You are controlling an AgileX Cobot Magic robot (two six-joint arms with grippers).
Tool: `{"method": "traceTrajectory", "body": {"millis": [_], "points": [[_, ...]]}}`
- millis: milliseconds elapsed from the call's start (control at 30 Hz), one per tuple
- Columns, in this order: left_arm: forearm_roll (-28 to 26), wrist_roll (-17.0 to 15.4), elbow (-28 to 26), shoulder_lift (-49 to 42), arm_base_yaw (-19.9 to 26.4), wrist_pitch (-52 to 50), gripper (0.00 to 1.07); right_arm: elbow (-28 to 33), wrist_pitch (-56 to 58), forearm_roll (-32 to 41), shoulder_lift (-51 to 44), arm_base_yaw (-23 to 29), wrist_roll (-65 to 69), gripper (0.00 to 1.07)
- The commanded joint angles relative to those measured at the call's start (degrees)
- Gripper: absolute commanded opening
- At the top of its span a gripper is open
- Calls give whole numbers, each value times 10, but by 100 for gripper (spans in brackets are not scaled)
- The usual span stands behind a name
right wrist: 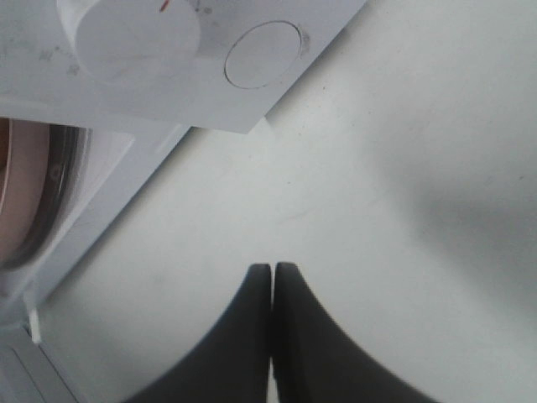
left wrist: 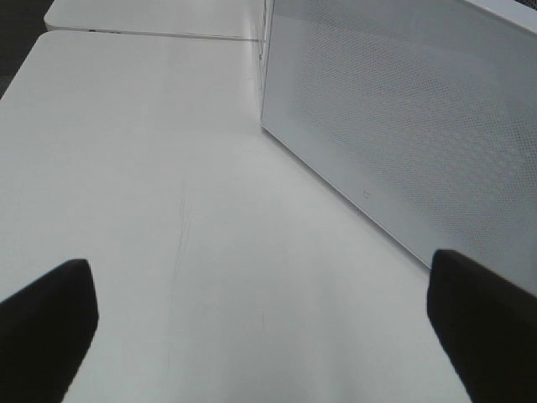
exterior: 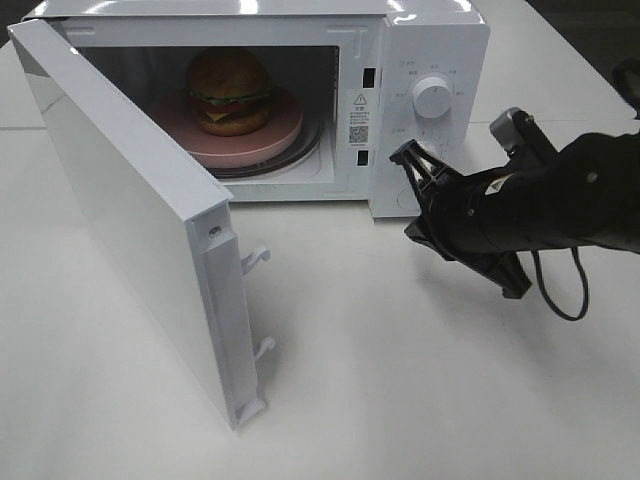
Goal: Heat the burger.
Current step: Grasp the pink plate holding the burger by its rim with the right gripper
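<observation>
Burger (exterior: 229,88) sits on pink plate (exterior: 285,130) inside microwave (exterior: 430,45), door (exterior: 130,220) swung open. Your right claw (exterior: 408,155), shut and empty, hovers near dial (exterior: 432,97); left claw (left wrist: 260,323) spread wide, empty, beside door, likely placed to close it

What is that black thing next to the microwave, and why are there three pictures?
That black thing is a robot arm's right gripper, a pinching hand. Its two fingers are pressed shut and hold nothing. The big picture comes from a camera high above the white table. The other two come from small cameras on the robot's wrists. One shows the left gripper, wide open and empty, beside the microwave. The microwave door stands open, and inside sits the burger on a pink plate.
</observation>
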Motion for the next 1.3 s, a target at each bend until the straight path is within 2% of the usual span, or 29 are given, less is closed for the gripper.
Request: {"method": "traceTrajectory", "body": {"millis": [33, 233, 300, 333, 367, 400, 433, 700, 967, 1033, 1133, 1300], "points": [[0, -1, 1, -13, -2, -4, 101, 1, 80, -5, -35, -21, -100, 0], [0, -1, 1, -13, -2, -4, 101, -5, 187, -16, -70, -49, -203, 0], [0, -1, 1, -13, -2, -4, 101, -23, 261, -52, -88, -60, -237, 0], [0, -1, 1, -13, -2, -4, 101, -23, 261, -52, -88, -60, -237, 0], [0, -1, 1, -13, -2, -4, 101, -43, 318, -85, -95, -64, -255, 0], [0, -1, 1, -13, -2, -4, 101, -43, 318, -85, -95, -64, -255, 0], [0, -1, 1, -13, -2, -4, 101, -65, 368, -131, -96, -64, -271, 0], [0, -1, 1, -13, -2, -4, 101, -153, 541, -249, -96, -64, -375, 0], [0, -1, 1, -13, -2, -4, 101, -210, 640, -294, -96, -64, -505, 2], [0, -1, 1, -13, -2, -4, 101, -231, 662, -305, -96, -64, -621, 3], [0, -1, 1, -13, -2, -4, 101, -235, 663, -305, -96, -64, -650, 3], [0, -1, 1, -13, -2, -4, 101, -245, 662, -301, -96, -64, -829, 4]]}}
